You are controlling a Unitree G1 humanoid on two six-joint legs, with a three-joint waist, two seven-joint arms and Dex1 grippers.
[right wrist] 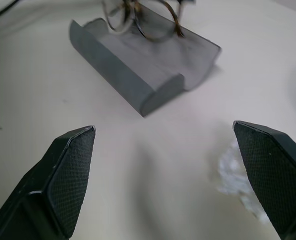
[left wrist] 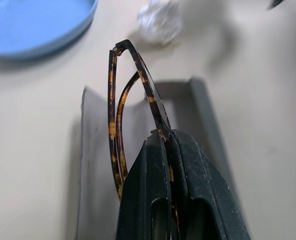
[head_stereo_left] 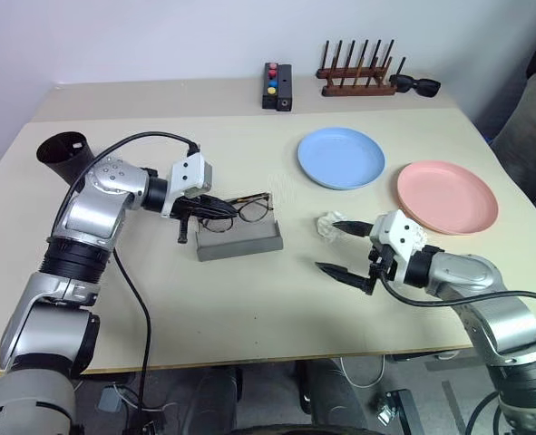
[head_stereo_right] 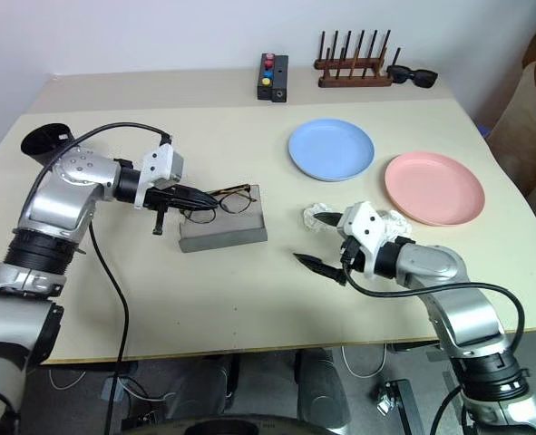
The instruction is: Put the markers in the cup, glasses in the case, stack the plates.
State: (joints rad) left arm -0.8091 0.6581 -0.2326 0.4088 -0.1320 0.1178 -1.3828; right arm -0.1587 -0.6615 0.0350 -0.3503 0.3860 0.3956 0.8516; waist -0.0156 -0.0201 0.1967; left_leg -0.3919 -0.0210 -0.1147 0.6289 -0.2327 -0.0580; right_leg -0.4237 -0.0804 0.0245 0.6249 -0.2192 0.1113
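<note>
My left gripper [head_stereo_left: 211, 207] is shut on the glasses [head_stereo_left: 248, 207], thin tortoiseshell frames held by one end just above the open grey case [head_stereo_left: 240, 240]. In the left wrist view the frame [left wrist: 112, 115] sticks out past the pinched fingertips [left wrist: 158, 150] over the case's trough [left wrist: 95, 150]. My right gripper [head_stereo_left: 341, 247] hovers open and empty over the table, to the right of the case [right wrist: 137, 65]. The black cup [head_stereo_left: 65, 150] stands at the far left. The blue plate [head_stereo_left: 340, 158] and the pink plate [head_stereo_left: 447, 197] lie side by side, apart. The markers are out of view.
A crumpled white wad [head_stereo_left: 328, 226] lies right by the right gripper's far finger. At the back edge stand a black box with coloured buttons [head_stereo_left: 277, 86], a wooden peg rack [head_stereo_left: 356, 80] and black sunglasses [head_stereo_left: 416, 85]. A black cable loops from the left wrist.
</note>
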